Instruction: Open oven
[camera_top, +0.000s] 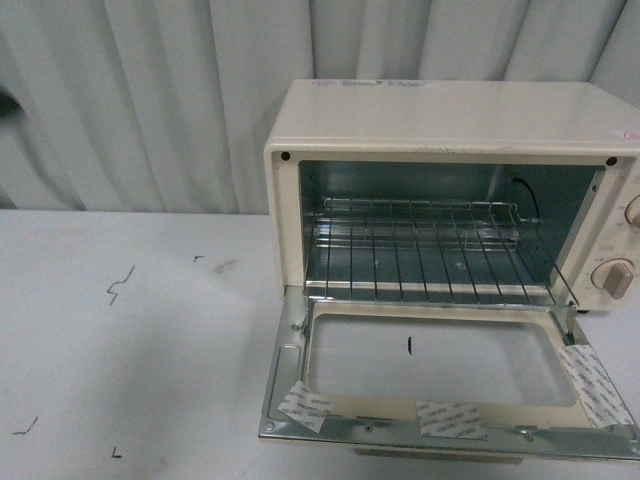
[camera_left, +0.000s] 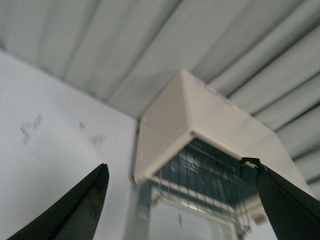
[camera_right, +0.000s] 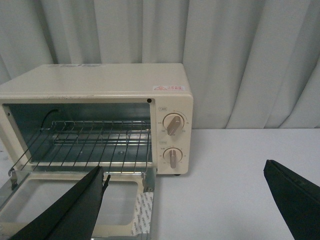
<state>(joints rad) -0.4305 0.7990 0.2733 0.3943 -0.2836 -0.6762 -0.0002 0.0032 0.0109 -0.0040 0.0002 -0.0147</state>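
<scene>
We see the oven (camera_top: 450, 130) standing on the right side of the white surface (camera_top: 120, 350), by the curtain. Its door (camera_top: 440, 425) lies dropped flat open, showing the wire rack (camera_top: 420, 250). 2 knobs (camera_right: 173, 124) sit on its right. Our left claw (camera_left: 180, 167) and right claw (camera_right: 184, 167) both gape wide, released, gripping nothing.

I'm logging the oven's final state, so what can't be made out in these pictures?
Door handle: front view, hidden beneath the lowered door.
Upper knob: cut off by the front view's right edge; its markings are too small in the right wrist view.
Red sticker text: right wrist view, too small.
Oven interior: left wrist view, blurred.
</scene>
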